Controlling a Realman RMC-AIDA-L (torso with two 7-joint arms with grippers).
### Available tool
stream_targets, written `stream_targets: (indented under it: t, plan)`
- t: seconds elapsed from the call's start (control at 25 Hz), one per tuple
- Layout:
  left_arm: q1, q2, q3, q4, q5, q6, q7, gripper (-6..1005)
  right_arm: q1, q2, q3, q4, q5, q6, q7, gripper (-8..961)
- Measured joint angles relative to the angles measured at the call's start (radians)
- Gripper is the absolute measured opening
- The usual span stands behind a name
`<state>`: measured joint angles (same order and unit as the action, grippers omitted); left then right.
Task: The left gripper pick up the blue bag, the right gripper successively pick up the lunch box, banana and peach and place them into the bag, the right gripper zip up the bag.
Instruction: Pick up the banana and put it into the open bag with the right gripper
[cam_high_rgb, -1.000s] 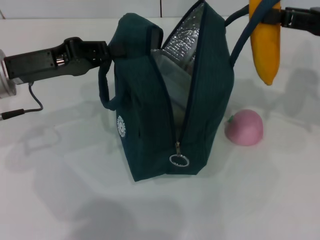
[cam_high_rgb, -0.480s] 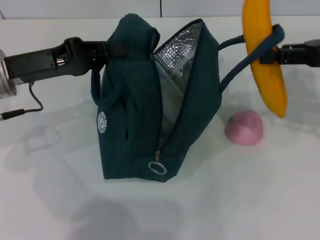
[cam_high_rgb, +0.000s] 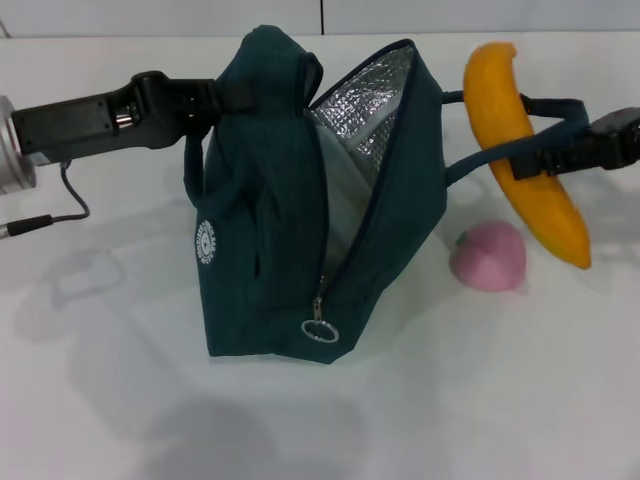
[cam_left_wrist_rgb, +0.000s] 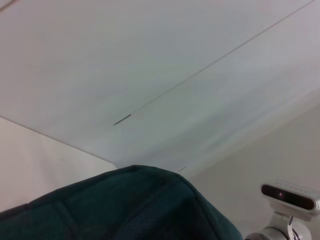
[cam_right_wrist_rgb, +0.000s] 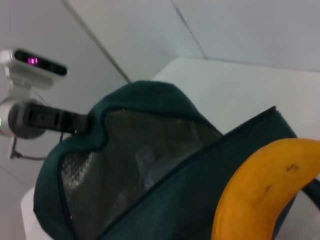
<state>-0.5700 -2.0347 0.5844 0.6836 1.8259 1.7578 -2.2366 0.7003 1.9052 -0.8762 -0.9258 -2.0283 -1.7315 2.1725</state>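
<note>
- Teal fabric of the blue bag (cam_high_rgb: 270, 200) stands on the white counter (cam_high_rgb: 480, 400), its mouth gaping so the silver foil lining (cam_high_rgb: 365, 95) shows; the zipper is undone and its ring pull (cam_high_rgb: 320, 331) hangs low at the front.
- On the robot's left, the left pincer (cam_high_rgb: 222, 98) is clenched on the top edge of the bag, holding that side up.
- The right pincer (cam_high_rgb: 545, 160) comes in from the robot's right, clamped across the middle of the banana (cam_high_rgb: 525, 150), which hangs tilted in the air beside the bag's open mouth, well clear of the counter.
- One dark handle strap (cam_high_rgb: 480, 150) of the bag runs from the bag's right side across the banana toward the right pincer; whether it is caught in the grip I cannot tell.
- The peach (cam_high_rgb: 488, 255) sits on the counter just right of the bag, below the banana.
- Seen from the right wrist, the banana (cam_right_wrist_rgb: 260, 195) lies close against the bag's rim (cam_right_wrist_rgb: 200, 150).
</note>
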Motion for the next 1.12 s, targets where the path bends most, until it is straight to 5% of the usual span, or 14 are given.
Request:
stream_targets:
  t: [1.12]
  plan:
    - [-0.003,-0.002,0.0,-0.001,-0.014,-0.038,0.0,43,0.027,0.015,-0.176,-0.317,-0.208,-0.17,-0.021,392]
